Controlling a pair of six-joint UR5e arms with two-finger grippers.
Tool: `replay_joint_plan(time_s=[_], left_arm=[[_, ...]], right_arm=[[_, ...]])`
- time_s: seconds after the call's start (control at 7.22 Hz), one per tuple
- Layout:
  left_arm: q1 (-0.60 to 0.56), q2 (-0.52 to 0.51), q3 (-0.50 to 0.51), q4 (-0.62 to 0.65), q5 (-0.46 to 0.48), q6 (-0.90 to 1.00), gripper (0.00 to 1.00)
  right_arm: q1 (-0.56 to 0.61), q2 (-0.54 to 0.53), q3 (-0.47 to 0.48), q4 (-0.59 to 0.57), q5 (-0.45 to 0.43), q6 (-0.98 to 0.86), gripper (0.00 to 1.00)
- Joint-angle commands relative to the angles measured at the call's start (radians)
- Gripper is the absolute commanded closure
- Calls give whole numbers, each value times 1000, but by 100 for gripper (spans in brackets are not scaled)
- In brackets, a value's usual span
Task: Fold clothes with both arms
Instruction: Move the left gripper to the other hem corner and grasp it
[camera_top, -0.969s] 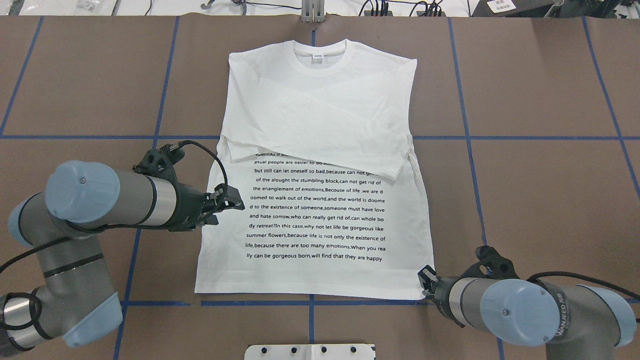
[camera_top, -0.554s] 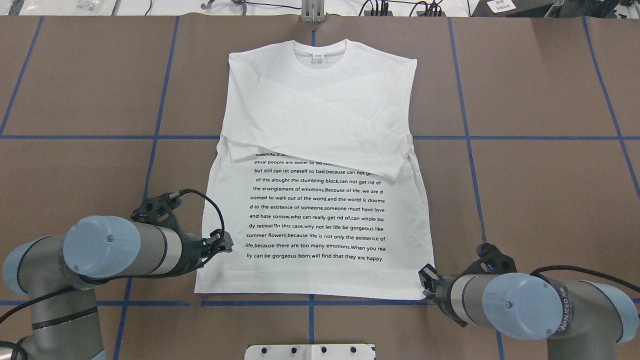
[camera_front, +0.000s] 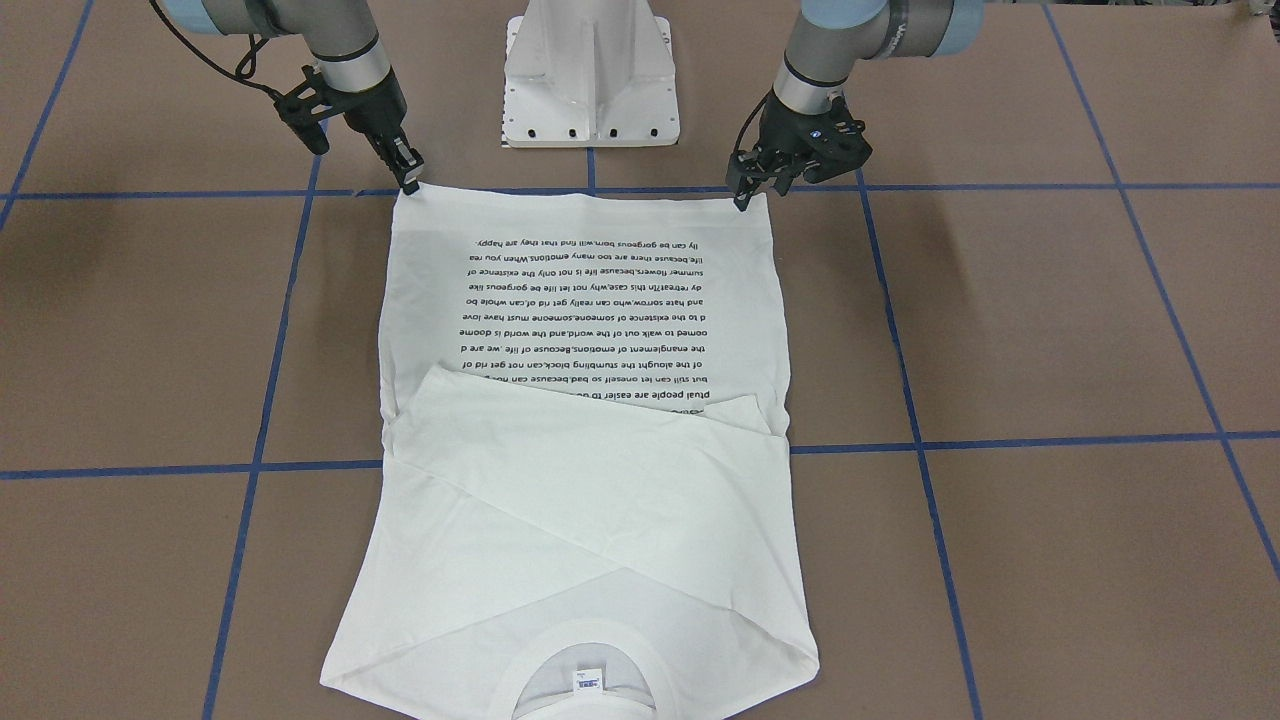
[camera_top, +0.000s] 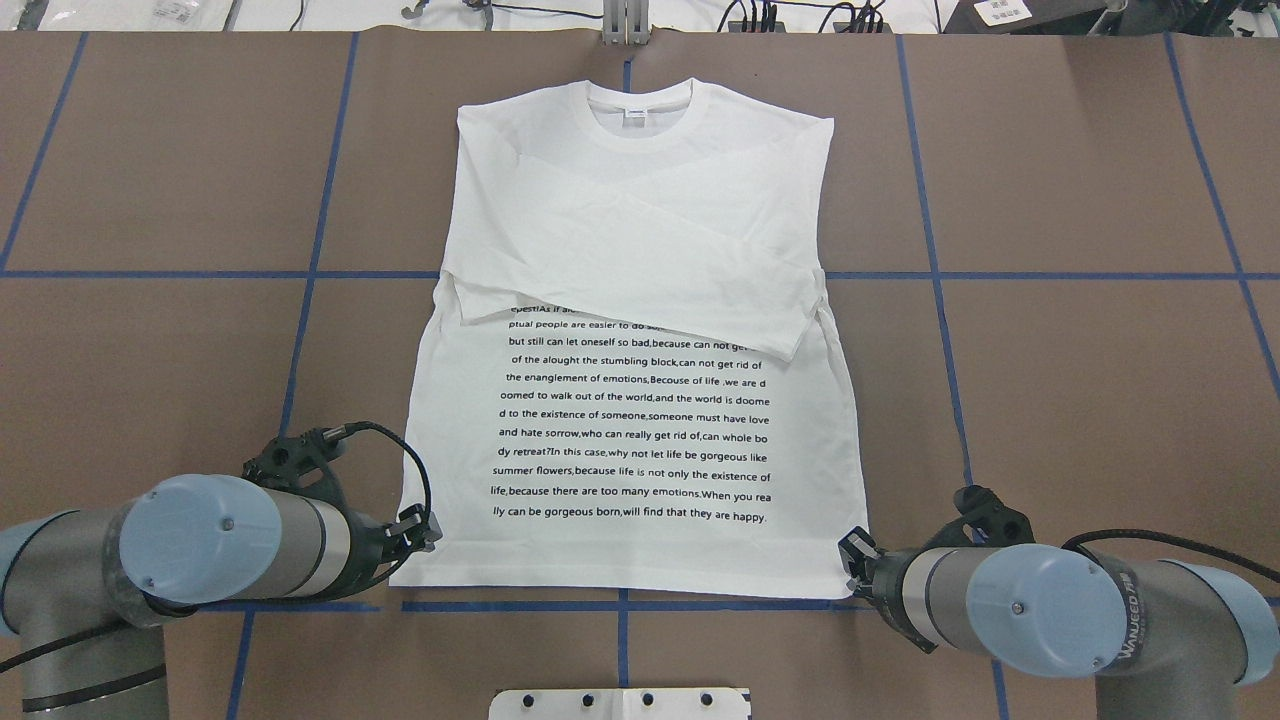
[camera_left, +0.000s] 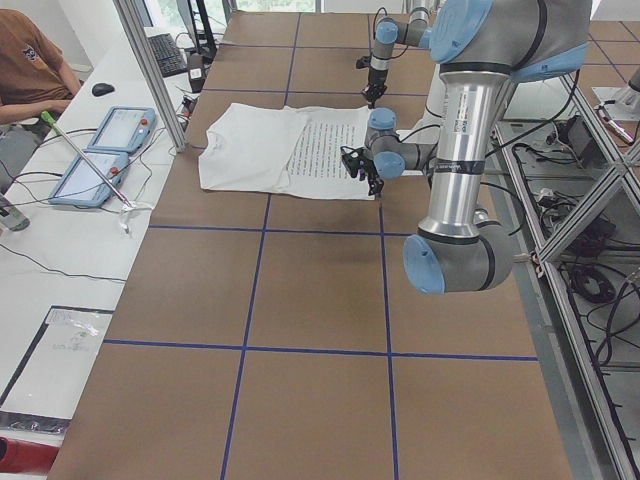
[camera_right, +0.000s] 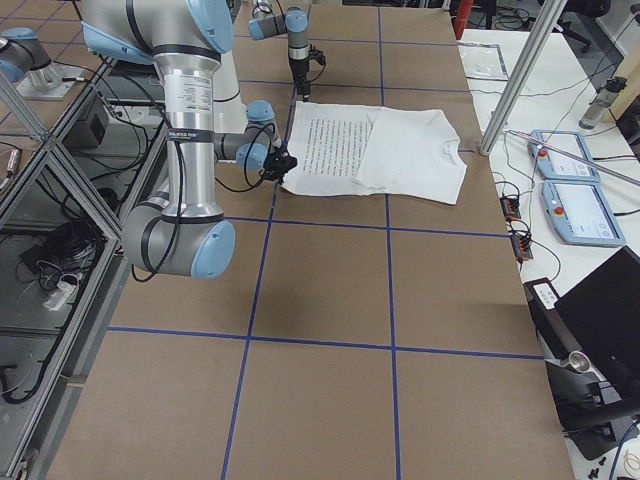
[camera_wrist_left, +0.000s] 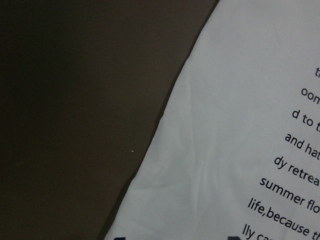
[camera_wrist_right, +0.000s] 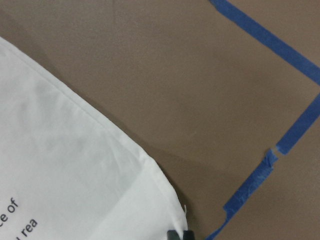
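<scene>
Where the brown tabletop (camera_top: 1080, 180) fills the overhead view, the white T-shirt (camera_top: 640, 230) lies flat at its middle, collar toward the top of the frame and hem toward the bottom. Both long sleeves (camera_top: 700, 280) are folded across the chest, covering the top lines of the black printed text (camera_top: 635, 435). The small neck label (camera_top: 635, 112) shows inside the collar.

The left gripper (camera_top: 420, 530) sits at the hem's lower-left corner in this view. Its wrist camera shows two dark fingertips set apart at the bottom edge of the frame, with cloth between them, so its jaws are spread and nothing is held.

The right gripper (camera_top: 852, 555) is at the hem's lower-right corner. Its wrist camera shows its fingertips (camera_wrist_right: 179, 235) close together right at the corner of the cloth, but I cannot tell whether they pinch it.

Blue tape lines (camera_top: 935, 275) cross the tabletop, one running just below the hem. The white pedestal base (camera_front: 590, 80) stands at the top centre of the front-facing view.
</scene>
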Motion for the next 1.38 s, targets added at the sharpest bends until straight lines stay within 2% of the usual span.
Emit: replay_joint_plan(time_s=[0.0,0.14,0.28,0.42,0.55,0.97,1.25], left_arm=[[20,2,25,4,0,-3,29],[22,1,26,4,-1,-2,37],[22,-1,26,5,-3,-3,55],[22,-1,26,5,-3,-2,88],[22,4,25,5,-3,0,100],[22,1,-16,5,-10,3,100],[43,7,-123,40,-23,-5,100]], right_arm=[[2,0,1,1,0,0,100],[2,0,3,1,0,0,100],[2,0,3,1,0,0,100],[2,0,3,1,0,0,100],[2,0,3,-1,0,0,100],[3,-2,15,-1,0,0,100],[-15,-50,76,-1,0,1,100]])
